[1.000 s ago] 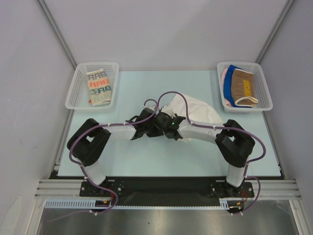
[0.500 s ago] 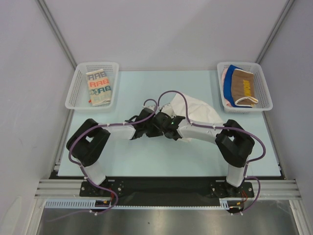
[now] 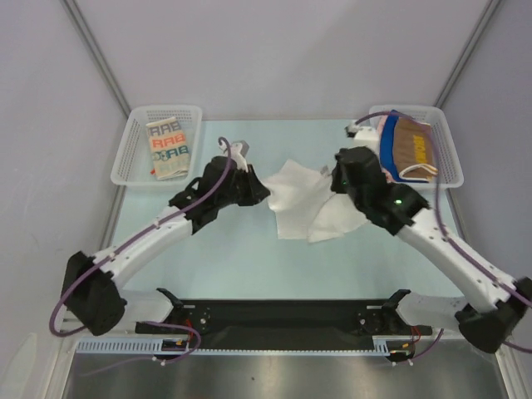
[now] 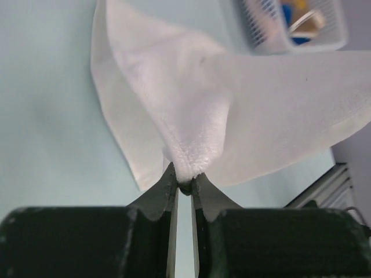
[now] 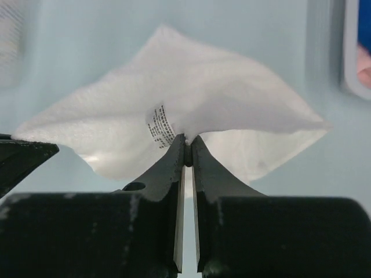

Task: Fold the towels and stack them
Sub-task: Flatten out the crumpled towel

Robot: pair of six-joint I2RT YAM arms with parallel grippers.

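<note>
A plain white towel (image 3: 303, 199) hangs spread between my two grippers above the middle of the table. My left gripper (image 3: 259, 189) is shut on its left corner (image 4: 188, 168). My right gripper (image 3: 339, 184) is shut on its right corner, beside a small printed label (image 5: 159, 126). The towel's lower part sags toward the table; it also shows in the left wrist view (image 4: 191, 104) and the right wrist view (image 5: 191, 110). A folded cream towel with orange, teal and grey letters (image 3: 167, 147) lies in the left basket. A brown towel (image 3: 413, 148), a blue one (image 3: 392, 137) and a pink one (image 3: 381, 126) lie in the right basket.
A white mesh basket (image 3: 133, 154) stands at the back left of the pale blue table (image 3: 233, 258), another (image 3: 449, 158) at the back right, close behind my right arm. Grey walls enclose the sides and back. A black rail runs along the near edge.
Both arms have swung up and apart from the table's middle. The white towel, which lay bunched under them, now hangs stretched between the two grippers.
</note>
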